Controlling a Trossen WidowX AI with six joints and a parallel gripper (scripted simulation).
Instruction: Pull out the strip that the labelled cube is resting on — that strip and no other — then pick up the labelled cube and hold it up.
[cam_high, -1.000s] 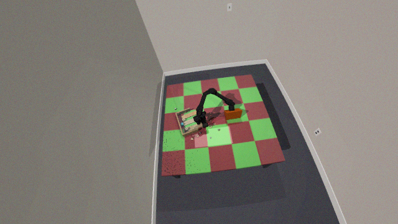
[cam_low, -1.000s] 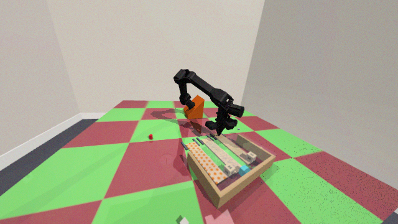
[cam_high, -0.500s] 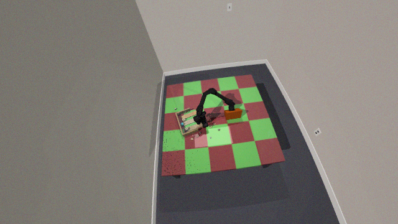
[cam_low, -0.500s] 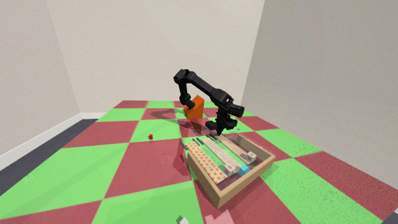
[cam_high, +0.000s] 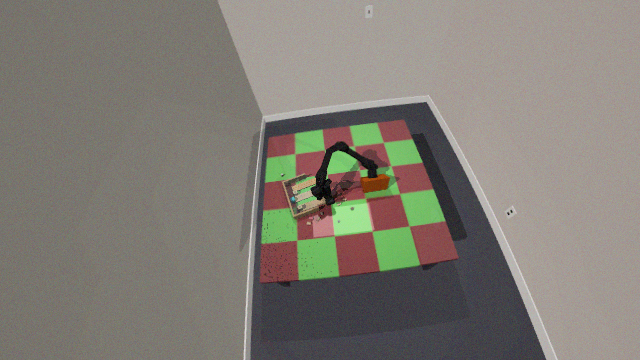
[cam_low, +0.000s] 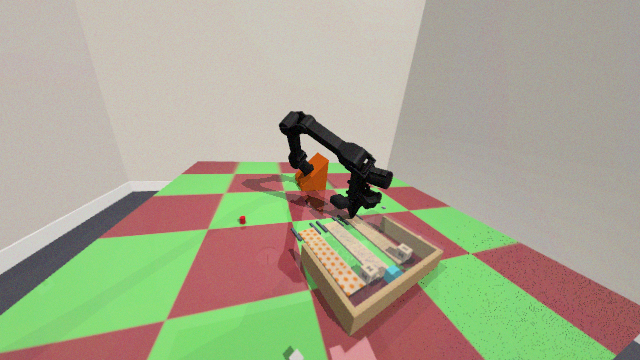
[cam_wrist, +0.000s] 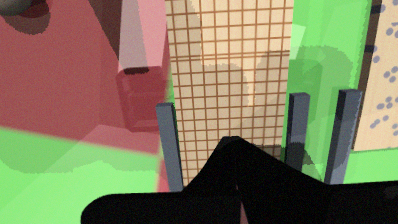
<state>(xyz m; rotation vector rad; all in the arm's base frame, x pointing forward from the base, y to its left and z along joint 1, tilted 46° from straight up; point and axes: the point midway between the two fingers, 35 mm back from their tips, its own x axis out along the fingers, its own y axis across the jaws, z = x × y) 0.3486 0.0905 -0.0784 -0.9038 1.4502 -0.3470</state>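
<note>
The fingers (cam_low: 356, 214) are pressed together with nothing pinched, lowered to the far end of the grid-patterned strip (cam_wrist: 230, 75), between its grey end posts (cam_wrist: 169, 145); three strips are laid in a wooden tray (cam_low: 367, 310) on the checkered bench (cam_low: 150, 260); pale cubes (cam_low: 371, 271) are seen on the strips' near ends, but which one is labelled cannot be told; an orange block (cam_low: 314, 172) is seen beyond.

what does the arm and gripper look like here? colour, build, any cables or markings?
The arm is matte black all over, built of chunky rounded links with cylindrical joint housings. It rises from an orange block base. The gripper is black too, tapering to narrow fingers; in the wrist view it is a plain black silhouette. No cables or markings can be made out.
</note>
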